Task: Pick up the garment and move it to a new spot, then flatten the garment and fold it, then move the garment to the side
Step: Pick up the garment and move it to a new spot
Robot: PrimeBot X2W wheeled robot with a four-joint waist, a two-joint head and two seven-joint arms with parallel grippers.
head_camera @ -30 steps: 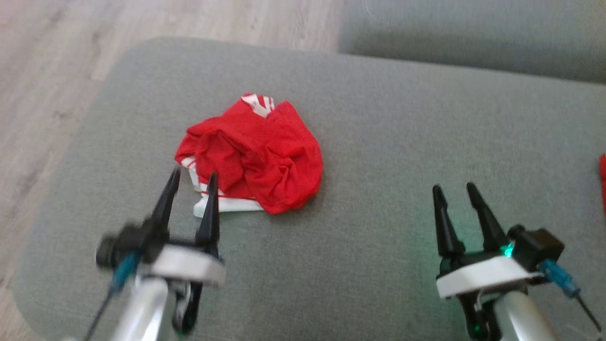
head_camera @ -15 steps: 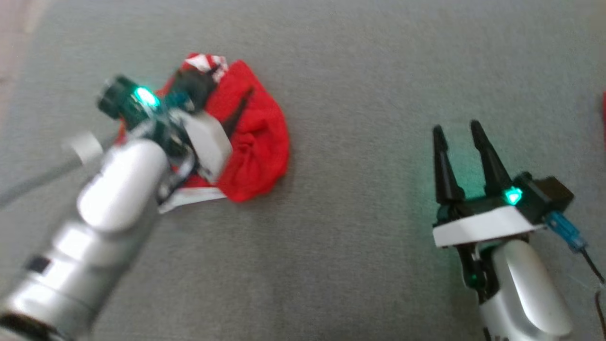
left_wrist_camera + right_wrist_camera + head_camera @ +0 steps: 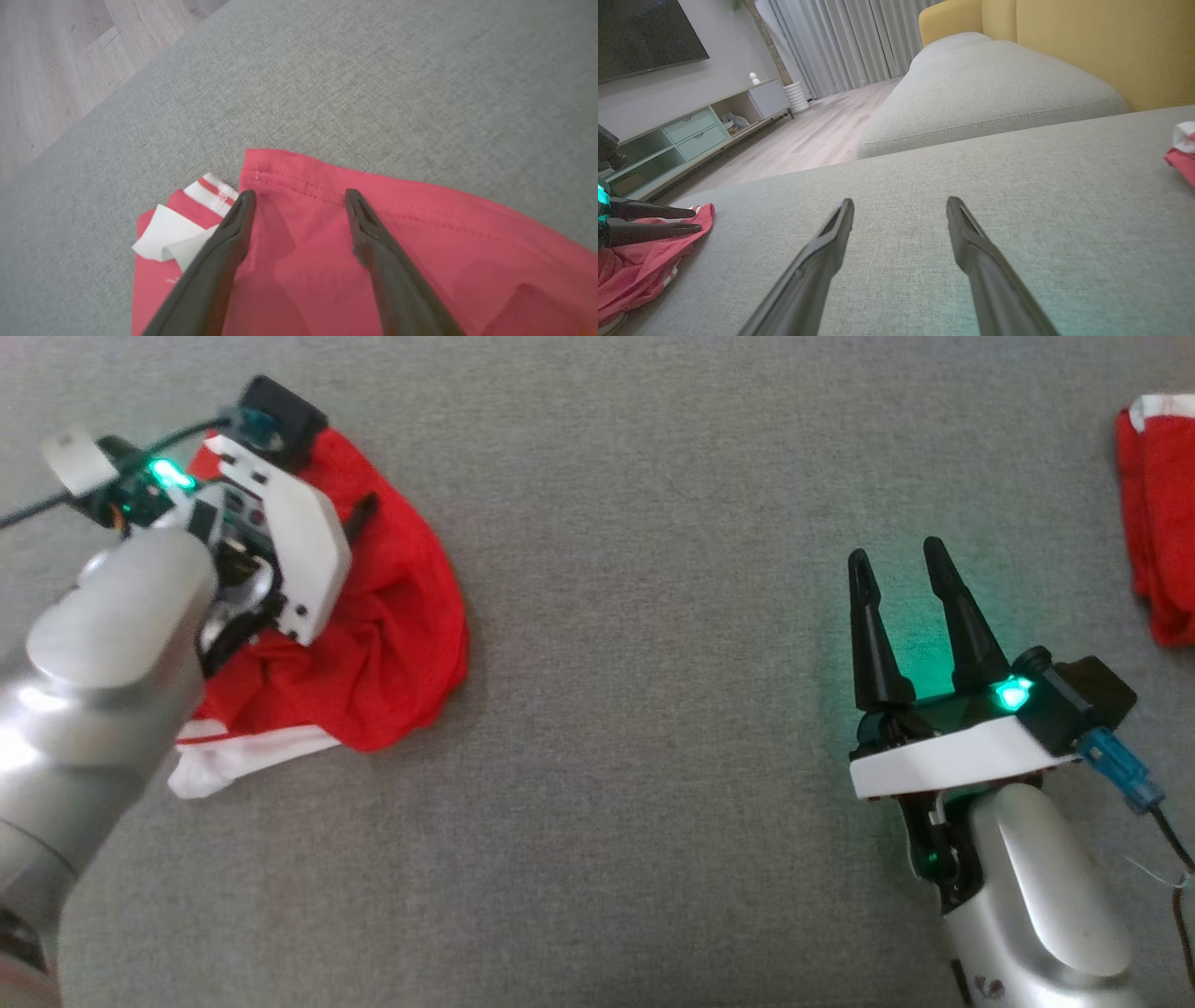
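The garment (image 3: 392, 635) is a crumpled red piece with white striped trim (image 3: 243, 756), lying on the grey cushion (image 3: 653, 784) at the left of the head view. My left gripper (image 3: 299, 195) hangs open just above it, its fingers pointing down over the garment's (image 3: 327, 242) stitched hem near the far edge, with nothing between them. From the right wrist view the left gripper (image 3: 697, 220) shows side-on over the garment (image 3: 640, 266). My right gripper (image 3: 901, 555) stands open and empty over bare cushion, well to the right of the garment.
A second red cloth (image 3: 1158, 523) with white trim lies at the cushion's right edge. Wood floor (image 3: 51, 60) lies beyond the cushion's left edge. Behind are another grey cushion (image 3: 985, 93), a yellow sofa back (image 3: 1087, 42) and a TV cabinet (image 3: 691, 135).
The head camera has tipped down and closer. My left arm has swung forward over the garment, fingers now pointing down at its far hem. The right gripper has shifted a little and come down slightly.
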